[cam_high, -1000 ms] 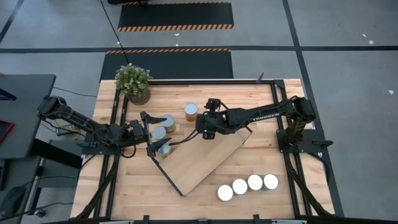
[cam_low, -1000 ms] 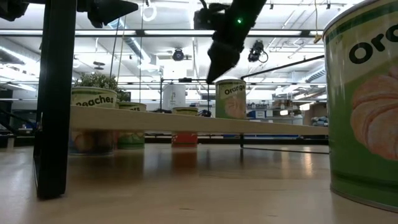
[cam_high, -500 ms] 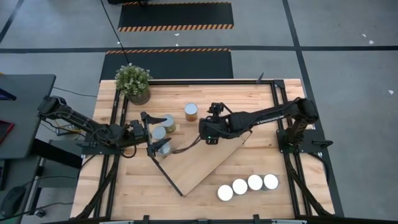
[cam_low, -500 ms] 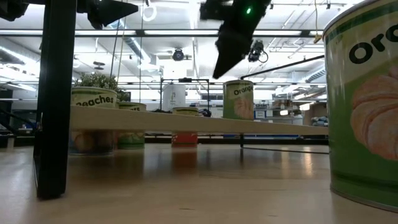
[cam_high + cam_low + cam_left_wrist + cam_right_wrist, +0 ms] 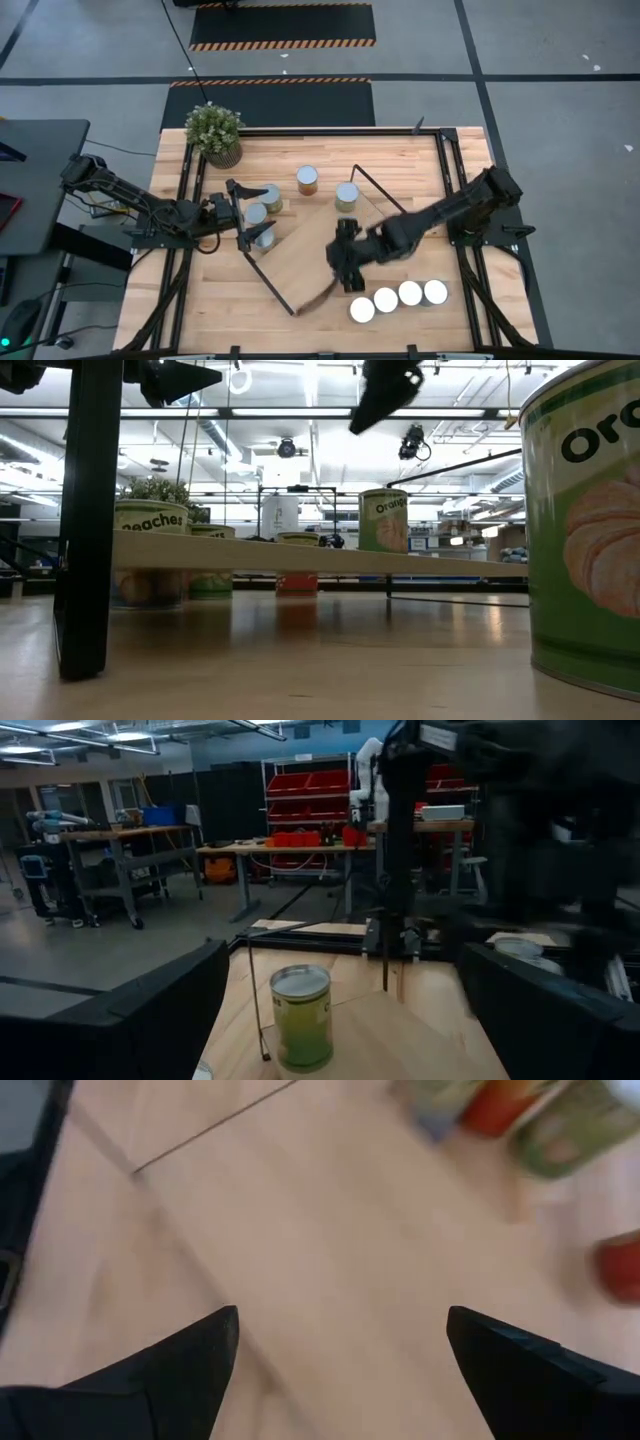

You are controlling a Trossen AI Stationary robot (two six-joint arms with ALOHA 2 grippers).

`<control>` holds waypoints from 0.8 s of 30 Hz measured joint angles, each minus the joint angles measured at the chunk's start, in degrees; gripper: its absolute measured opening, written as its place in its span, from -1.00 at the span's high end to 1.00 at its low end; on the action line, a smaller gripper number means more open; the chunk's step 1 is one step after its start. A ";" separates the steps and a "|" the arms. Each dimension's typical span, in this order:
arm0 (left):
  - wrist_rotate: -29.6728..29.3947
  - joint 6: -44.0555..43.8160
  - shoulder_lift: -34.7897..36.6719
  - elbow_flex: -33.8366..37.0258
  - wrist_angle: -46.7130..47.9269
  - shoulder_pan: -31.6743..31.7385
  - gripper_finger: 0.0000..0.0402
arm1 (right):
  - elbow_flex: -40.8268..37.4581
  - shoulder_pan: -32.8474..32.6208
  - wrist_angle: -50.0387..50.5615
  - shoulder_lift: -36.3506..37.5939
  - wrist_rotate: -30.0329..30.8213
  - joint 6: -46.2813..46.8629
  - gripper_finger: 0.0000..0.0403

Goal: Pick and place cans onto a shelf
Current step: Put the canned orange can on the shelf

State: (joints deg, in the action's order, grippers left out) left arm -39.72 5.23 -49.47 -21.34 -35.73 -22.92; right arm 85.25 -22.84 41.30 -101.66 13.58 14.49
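Nine cans are in play, and judging by how they lie, the step in hand looks like fetching the next one for the shelf (image 5: 320, 250), the long pale-wood board with thin black wire end frames that lies slantwise across the middle of the tabletop (image 5: 420, 160), itself a broader slab of smooth blond planks. One can (image 5: 346, 196), a short cylinder with a silvery lid and a green label, stands at the shelf's far corner. An orange-labelled can (image 5: 307, 180) stands off the shelf's far-left side, and three more (image 5: 262, 205) cluster by the shelf's left end, near the waiting left gripper (image 5: 237, 211), whose dark fingers are spread wide with nothing between them. Four white-topped cans (image 5: 398, 298) stand in a row off the shelf's near-right side. The right gripper (image 5: 345, 265) hangs over the shelf's near end, fingers apart and empty, close to that row. The next move probably calls for lining up over the nearest tin, dropping squarely and closing on its smooth round wall.
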 joint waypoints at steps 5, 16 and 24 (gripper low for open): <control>-0.13 0.36 0.00 0.00 -0.36 -0.02 -0.99 | 0.02 -4.95 -0.58 -1.55 1.94 6.36 -0.82; -0.12 -1.31 0.02 -0.02 -0.83 -0.02 -0.99 | 0.90 -10.32 -1.46 -7.23 3.21 21.87 -0.82; -0.12 -1.82 0.02 -0.02 -0.43 -0.11 -0.99 | 13.47 -12.14 10.83 -15.66 3.22 26.48 -0.82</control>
State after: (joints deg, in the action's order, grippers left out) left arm -39.83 3.42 -49.45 -21.37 -36.16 -23.03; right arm 98.73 -34.99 52.13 -117.32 16.80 40.97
